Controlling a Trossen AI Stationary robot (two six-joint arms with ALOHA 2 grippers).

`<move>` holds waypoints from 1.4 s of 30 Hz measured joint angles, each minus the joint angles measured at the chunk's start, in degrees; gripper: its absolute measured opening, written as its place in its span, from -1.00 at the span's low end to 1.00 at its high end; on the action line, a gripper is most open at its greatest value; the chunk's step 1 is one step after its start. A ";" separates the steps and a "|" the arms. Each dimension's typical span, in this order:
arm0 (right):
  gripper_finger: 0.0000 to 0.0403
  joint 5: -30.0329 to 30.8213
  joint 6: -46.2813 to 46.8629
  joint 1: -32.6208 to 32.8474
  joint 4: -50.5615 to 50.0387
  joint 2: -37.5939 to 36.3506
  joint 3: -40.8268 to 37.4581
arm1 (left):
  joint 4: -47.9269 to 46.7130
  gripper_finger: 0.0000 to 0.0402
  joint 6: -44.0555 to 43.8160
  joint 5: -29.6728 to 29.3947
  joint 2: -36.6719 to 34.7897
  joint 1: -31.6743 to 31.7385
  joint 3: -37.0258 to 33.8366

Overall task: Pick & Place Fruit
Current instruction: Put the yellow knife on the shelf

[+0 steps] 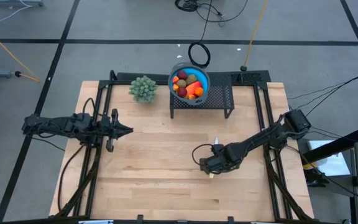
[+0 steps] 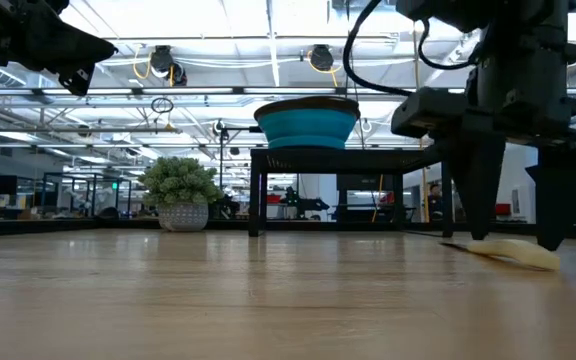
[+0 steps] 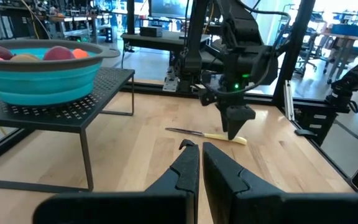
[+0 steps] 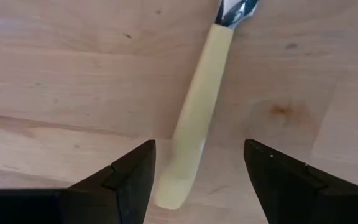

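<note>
1. Overhead, the fruit point(image 1: 188, 85) sits heaped in a blue bowl point(image 1: 174, 75) on a black wire stand point(image 1: 219, 99) toward twelve o'clock of the wooden counter point(image 1: 160, 168). A pale green ball plant point(image 1: 143, 88) stands just beside the stand, on its nine o'clock side. The left pincer point(image 1: 126, 130) hangs over the nine o'clock part of the counter, well apart from the bowl. The right pincer point(image 1: 211, 169) is low over the counter toward four o'clock.
2. At counter level, the bowl point(image 2: 306, 122) rests on the stand point(image 2: 343, 160), the plant point(image 2: 181, 190) beside it. A pale yellow knife handle point(image 2: 513, 252) lies flat on the wood under the dark right arm.
3. From the left wrist, the left pincer point(image 3: 198, 149) has its fingers pressed together, holding nothing. Fruit point(image 3: 39, 53) shows above the bowl's rim, and the knife point(image 3: 207, 134) lies beneath the right arm.
4. From the right wrist, the right pincer point(image 4: 199, 163) is spread wide, its fingers on either side of the knife handle point(image 4: 194, 124), not touching it.
</note>
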 joint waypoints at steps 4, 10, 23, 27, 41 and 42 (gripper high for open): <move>0.17 -0.08 -0.81 0.02 0.73 1.43 0.00 | 0.00 -0.91 -0.56 0.00 0.02 0.01 0.00; 0.18 0.05 -1.51 0.02 1.51 1.68 0.02 | -0.01 -0.91 -0.91 0.02 0.02 0.00 0.00; 0.16 1.72 -2.78 0.02 0.62 1.71 0.02 | 0.00 -0.91 -0.89 0.04 0.02 0.01 0.00; 0.14 1.98 -3.34 0.02 0.52 1.71 0.02 | -0.02 -0.90 -0.89 0.04 0.02 0.01 0.00; -0.16 2.78 -1.10 -0.31 0.19 1.46 -1.82 | 0.00 -0.91 -0.96 0.07 0.02 0.00 0.00; -0.19 2.78 -1.09 -0.31 0.13 1.48 -1.86 | 0.00 -0.91 -0.97 0.07 0.02 0.01 0.00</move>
